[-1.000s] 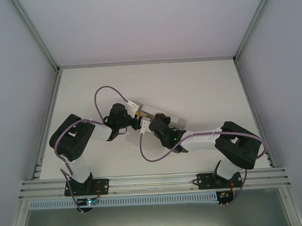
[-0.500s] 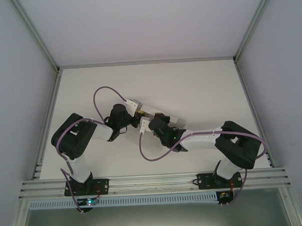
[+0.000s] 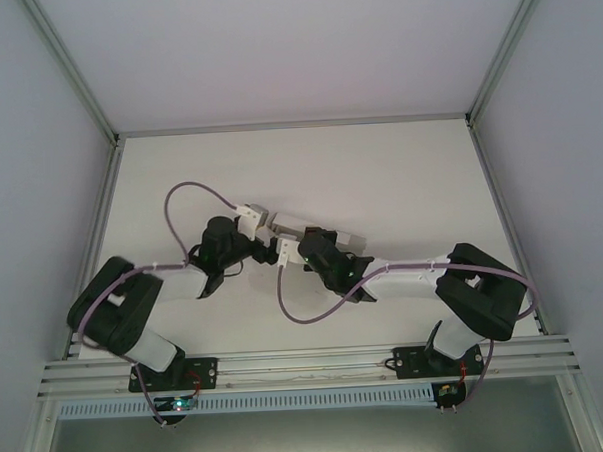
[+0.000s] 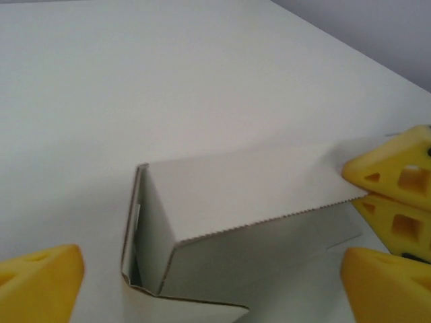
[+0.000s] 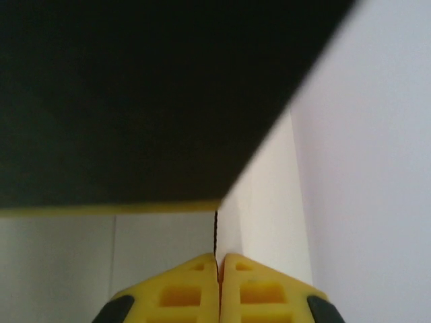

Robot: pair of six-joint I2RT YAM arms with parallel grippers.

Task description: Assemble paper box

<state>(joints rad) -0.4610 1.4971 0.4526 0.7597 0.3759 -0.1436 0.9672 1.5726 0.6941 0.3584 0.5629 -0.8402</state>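
White matte counter (image 3: 399, 172) fills centre. Pale grey walls (image 3: 274, 47) at 12, 9 and 3 o'clock. Aluminium frame posts (image 3: 67, 66) at far corners. Grooved aluminium rail (image 3: 308, 364) at 6 o'clock. Soft, even light.

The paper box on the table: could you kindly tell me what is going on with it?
The white paper box is being assembled by two arms. The right gripper is shut on the edge of its top panel. The left gripper stands open at the box's unclosed end, fingers apart from it on either side.

White paper box (image 4: 256, 188), yellow left hand fingers (image 4: 40, 282), purple cable (image 3: 185, 186)
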